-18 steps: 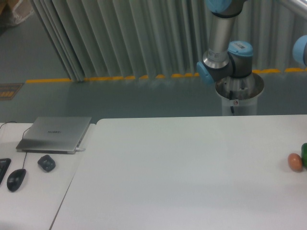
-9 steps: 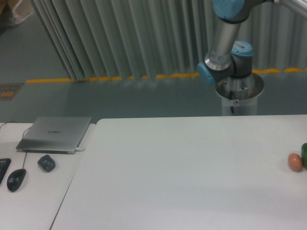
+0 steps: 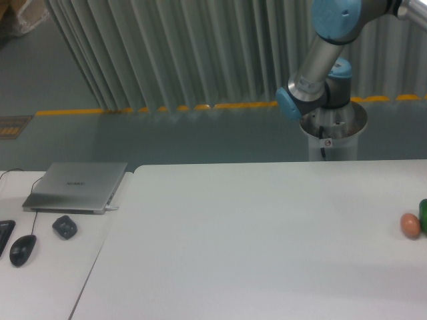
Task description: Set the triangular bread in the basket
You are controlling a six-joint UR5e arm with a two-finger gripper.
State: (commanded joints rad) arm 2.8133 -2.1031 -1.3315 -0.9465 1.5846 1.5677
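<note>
A wide white table (image 3: 253, 247) fills the lower part of the view. At its right edge a small reddish-orange egg-shaped ball (image 3: 410, 225) lies just beside a dark green object (image 3: 423, 215) cut off by the frame. Behind the table, the grey robot arm with light-blue joint caps (image 3: 320, 60) leans up and rightward from its round metal base (image 3: 332, 130). On a separate white desk (image 3: 40, 280) at left lie a closed silver laptop (image 3: 77, 186), a black computer mouse (image 3: 22, 250) and a small dark lumpy object (image 3: 65, 227).

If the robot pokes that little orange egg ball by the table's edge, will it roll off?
Probably: the orange ball looks smooth and rounded, so it would likely roll. Being egg-shaped, it may wobble in a curve. It sits near the table's right side.
</note>
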